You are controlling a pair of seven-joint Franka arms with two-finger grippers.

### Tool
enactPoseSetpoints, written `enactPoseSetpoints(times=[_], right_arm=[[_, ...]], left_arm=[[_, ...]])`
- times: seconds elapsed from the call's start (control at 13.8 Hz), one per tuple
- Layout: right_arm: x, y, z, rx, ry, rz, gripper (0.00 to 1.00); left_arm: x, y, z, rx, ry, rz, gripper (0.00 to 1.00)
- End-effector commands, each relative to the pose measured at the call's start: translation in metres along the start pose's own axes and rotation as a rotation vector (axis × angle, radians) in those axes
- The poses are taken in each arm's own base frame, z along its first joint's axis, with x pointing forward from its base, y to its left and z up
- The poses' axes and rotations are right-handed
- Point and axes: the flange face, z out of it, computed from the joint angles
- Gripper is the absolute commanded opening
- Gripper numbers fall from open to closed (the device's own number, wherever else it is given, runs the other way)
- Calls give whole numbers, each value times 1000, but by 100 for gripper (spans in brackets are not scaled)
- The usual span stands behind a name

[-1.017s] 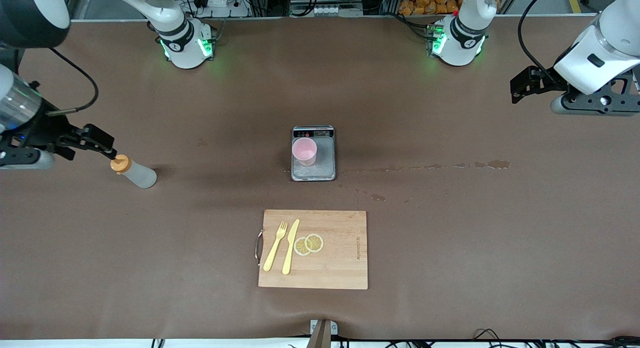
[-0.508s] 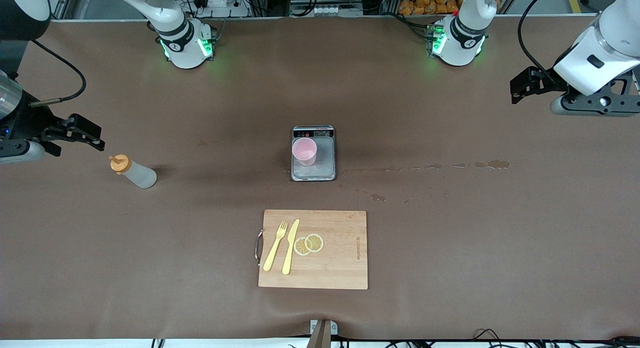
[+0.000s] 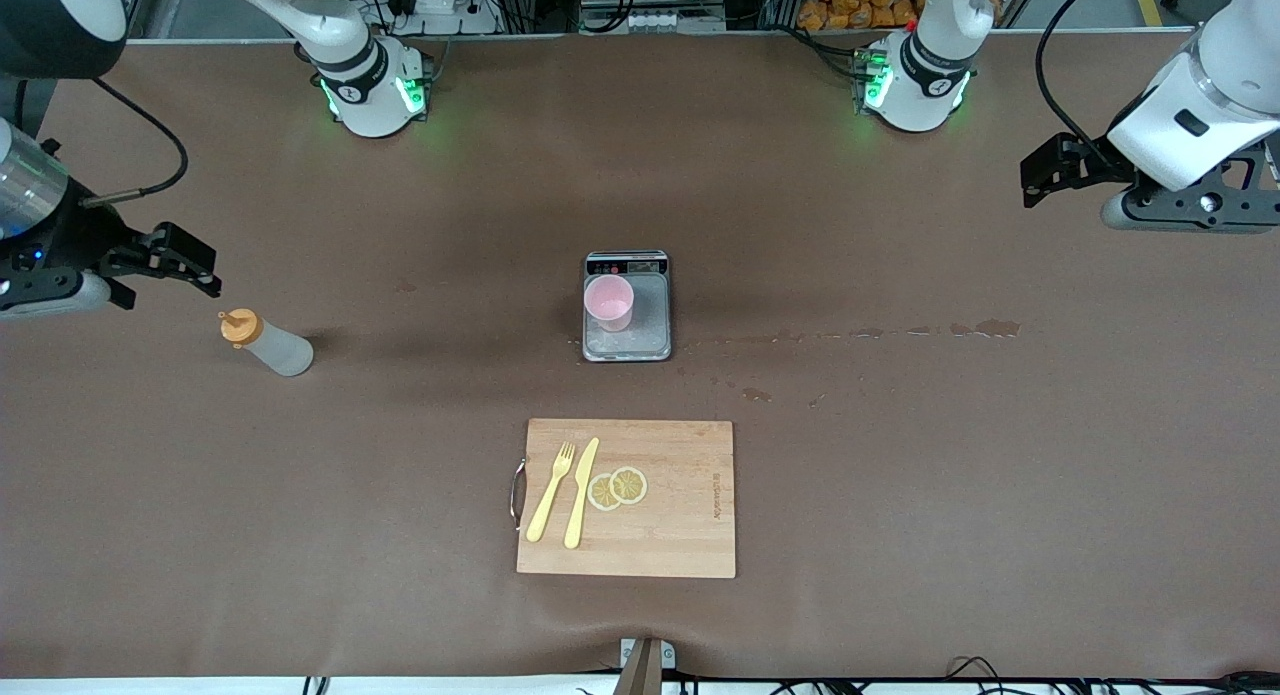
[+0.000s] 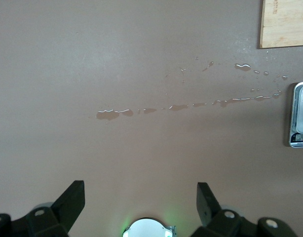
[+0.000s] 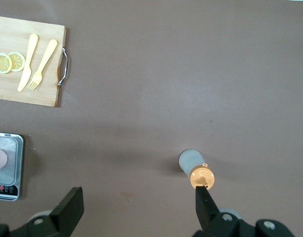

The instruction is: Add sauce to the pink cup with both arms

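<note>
Sauce bottle (image 3: 268, 343) stood upright on the tabletop (image 3: 900, 455), well off from the scale (image 3: 627, 307) toward the right arm's end. Pink cup (image 3: 609, 302) sat on that scale. Right claw (image 3: 190, 262) hung open above the bottle, left claw (image 3: 1045, 175) waited open, well apart from the scale.

Scale (image 3: 627, 320): mid-table.
Pink cup (image 3: 609, 302): on the scale.
Cutting board (image 3: 627, 498): nearer the front camera than the scale.
Fork (image 3: 552, 491), knife (image 3: 581, 492), lemon slices (image 3: 617, 488): on the board.
Sauce (image 3: 266, 342): upright toward the right arm's end.
Spill trail (image 3: 880, 331): from the scale toward the left arm's end.
</note>
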Motion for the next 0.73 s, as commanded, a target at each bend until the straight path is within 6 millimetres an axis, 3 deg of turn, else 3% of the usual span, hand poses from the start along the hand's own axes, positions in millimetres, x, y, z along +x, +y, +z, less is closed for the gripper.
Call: enactPoseSetpoints(times=[0.0, 0.65], right_arm=[[-10, -1, -11, 8, 25, -18, 100], [-6, -2, -17, -36, 13, -40, 100]], left_arm=[[1, -2, -4, -17, 4, 3, 100], [2, -3, -3, -17, 4, 1, 100]])
